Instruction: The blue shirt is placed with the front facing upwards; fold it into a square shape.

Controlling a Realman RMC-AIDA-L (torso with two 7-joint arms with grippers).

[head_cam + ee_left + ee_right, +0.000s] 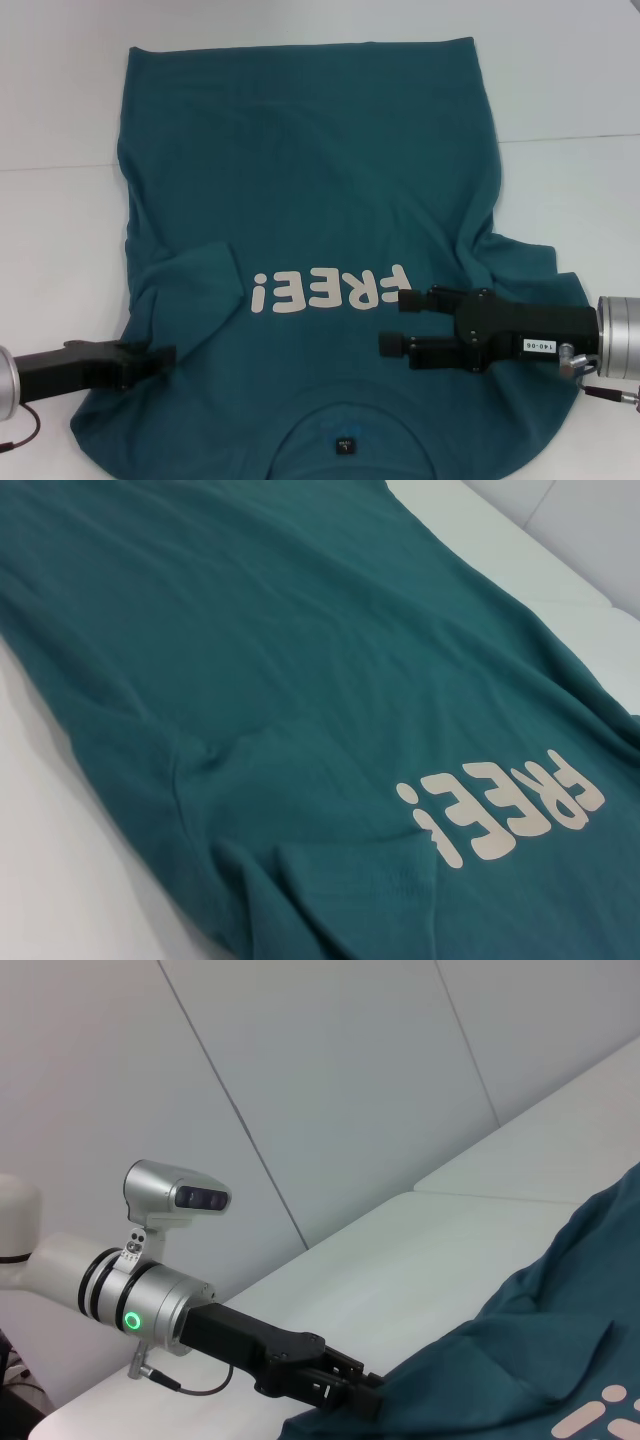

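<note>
The blue shirt (300, 180) lies front up on the white table, its collar (345, 418) nearest me and the pale "FREE!" lettering (330, 290) reading upside down. Its left sleeve is folded in over the front (195, 280); the right sleeve (530, 262) lies rumpled outward. My left gripper (165, 362) sits low at the shirt's near left edge, closing on the fabric; the right wrist view shows it there too (365, 1397). My right gripper (392, 322) is open and empty, just above the shirt beside the lettering. The shirt fills the left wrist view (300, 630).
The white table (60, 120) reaches past the shirt on the left, right and far sides, with a seam line (570, 138) across it. A pale panelled wall (330, 1090) stands behind the table in the right wrist view.
</note>
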